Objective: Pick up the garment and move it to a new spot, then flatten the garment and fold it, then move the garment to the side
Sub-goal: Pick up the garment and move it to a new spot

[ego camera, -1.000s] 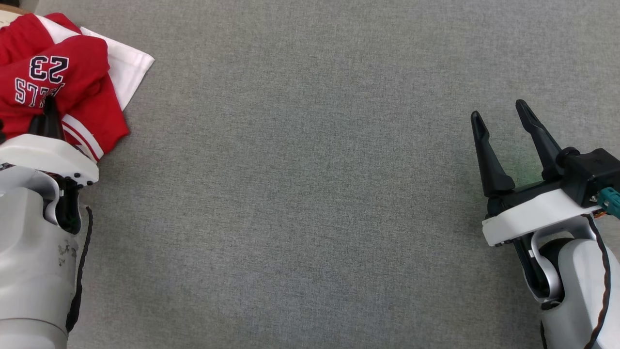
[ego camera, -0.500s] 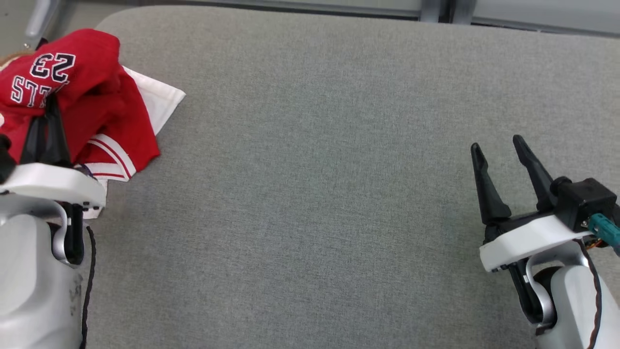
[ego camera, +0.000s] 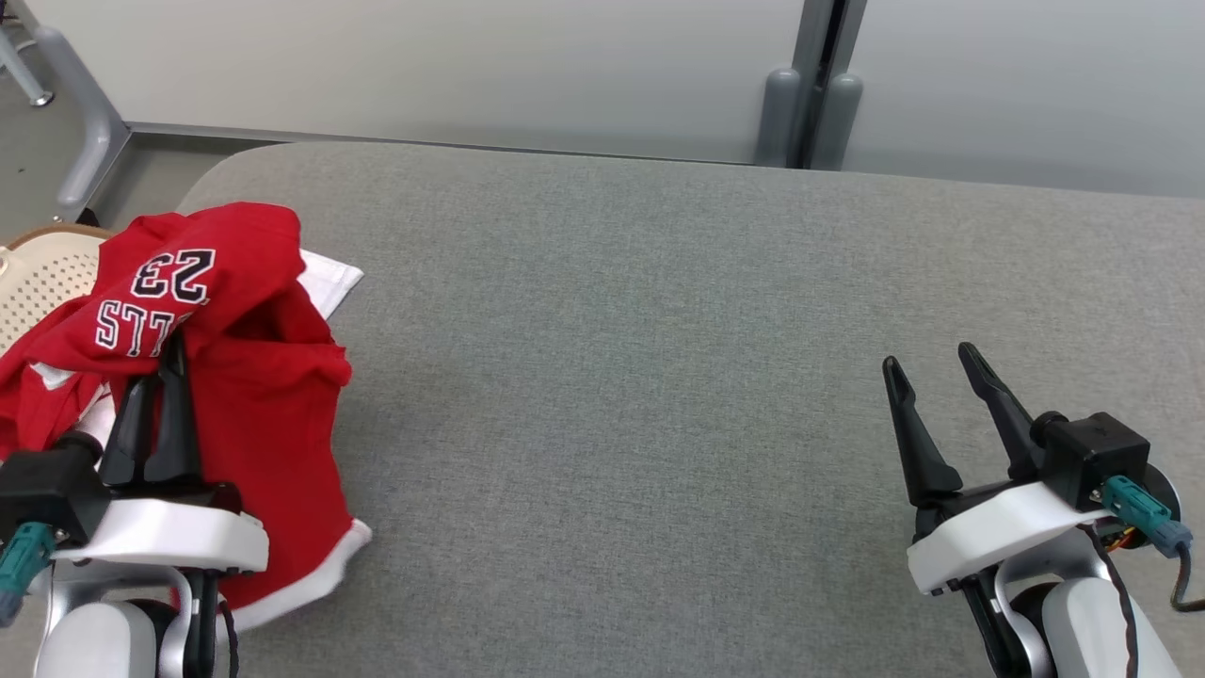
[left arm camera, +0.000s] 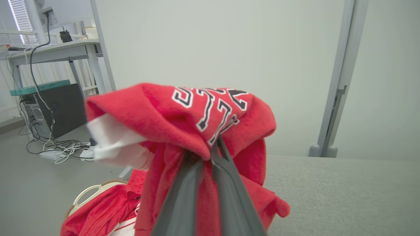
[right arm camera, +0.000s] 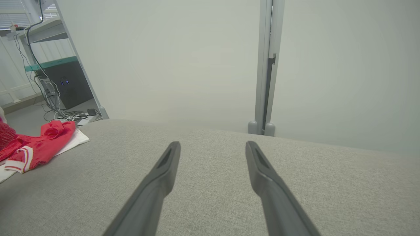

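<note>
The garment is a red jersey with white trim and dark "23" lettering, bunched at the left end of the grey table. My left gripper is shut on a fold of it and holds it lifted; cloth drapes down over the fingers. In the left wrist view the red fabric hangs pinched at the fingertips. A low part of the jersey with its white part lies on the table at the left of the right wrist view. My right gripper hovers open over bare table at the right, holding nothing.
A cream perforated basket stands off the table's left end, with red cloth in it. Pale wall panels and a grey post rise behind the table. A desk, a dark computer case and cables are at the far left.
The head camera has tilted up, so the wall and table's far edge came into view. My left gripper has lifted the jersey off the table, more cloth hanging below it. The right gripper stays open.
</note>
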